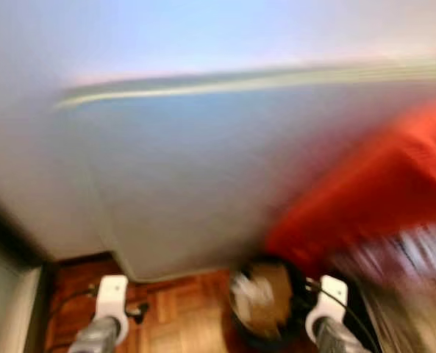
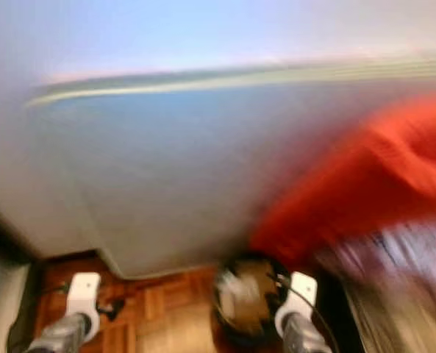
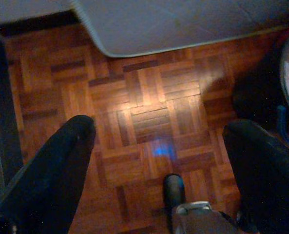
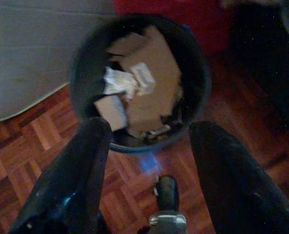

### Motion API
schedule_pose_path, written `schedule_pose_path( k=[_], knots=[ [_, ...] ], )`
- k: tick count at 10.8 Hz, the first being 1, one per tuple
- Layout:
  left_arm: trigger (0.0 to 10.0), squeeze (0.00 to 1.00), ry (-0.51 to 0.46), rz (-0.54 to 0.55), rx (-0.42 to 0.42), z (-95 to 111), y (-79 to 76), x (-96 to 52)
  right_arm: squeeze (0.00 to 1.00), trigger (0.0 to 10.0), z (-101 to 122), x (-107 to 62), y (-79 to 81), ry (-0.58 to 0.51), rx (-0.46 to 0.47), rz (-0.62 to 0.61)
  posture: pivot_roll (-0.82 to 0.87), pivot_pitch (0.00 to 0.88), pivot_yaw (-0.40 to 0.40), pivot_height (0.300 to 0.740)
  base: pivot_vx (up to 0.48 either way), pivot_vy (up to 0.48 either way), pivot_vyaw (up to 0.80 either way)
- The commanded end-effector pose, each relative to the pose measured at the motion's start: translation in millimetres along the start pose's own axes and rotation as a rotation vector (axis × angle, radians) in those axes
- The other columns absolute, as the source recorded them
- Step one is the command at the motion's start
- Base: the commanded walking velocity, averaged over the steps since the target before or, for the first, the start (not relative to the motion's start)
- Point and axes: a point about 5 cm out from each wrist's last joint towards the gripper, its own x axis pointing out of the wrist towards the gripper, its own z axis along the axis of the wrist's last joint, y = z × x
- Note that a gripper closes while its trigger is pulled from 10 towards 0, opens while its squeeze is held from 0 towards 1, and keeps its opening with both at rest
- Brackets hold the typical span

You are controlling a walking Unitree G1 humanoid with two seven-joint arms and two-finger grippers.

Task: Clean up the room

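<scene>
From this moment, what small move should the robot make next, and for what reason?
Probably hold still and let the head camera settle. The eye views are blurred, but a red cloth on the bed, the mattress and the bin can be made out. Both the left gripper and the right gripper are open with nothing between the fingers; the right one hangs above the black bin of cardboard and paper.

One round black bin (image 4: 139,83) stands on the parquet floor (image 3: 149,122), just beside one pale blue mattress (image 1: 203,176). One red cloth (image 1: 379,184) hangs beside that mattress. Inside the bin: several cardboard pieces (image 4: 151,73) and one crumpled white paper (image 4: 122,80).
</scene>
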Motion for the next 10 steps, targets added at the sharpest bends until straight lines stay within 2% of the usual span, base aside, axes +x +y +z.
schedule_pose_path(
  k=[1,10],
  knots=[
    [10.0,0.0,0.01,-0.019,0.005,-2.8,-7.6,0.6,0.0,10.0,-0.4,-1.1,-8.4,0.009,-0.01,-0.022,0.21,0.043,-0.046,0.74,0.0,0.0,-0.78],
    [10.0,0.0,0.005,-0.014,0.015,-4.1,-6.7,0.0,0.0,10.0,-1.6,-1.4,-9.1,0.013,-0.042,-0.021,0.21,0.031,-0.043,0.74,0.0,0.0,-0.78]
  ],
)
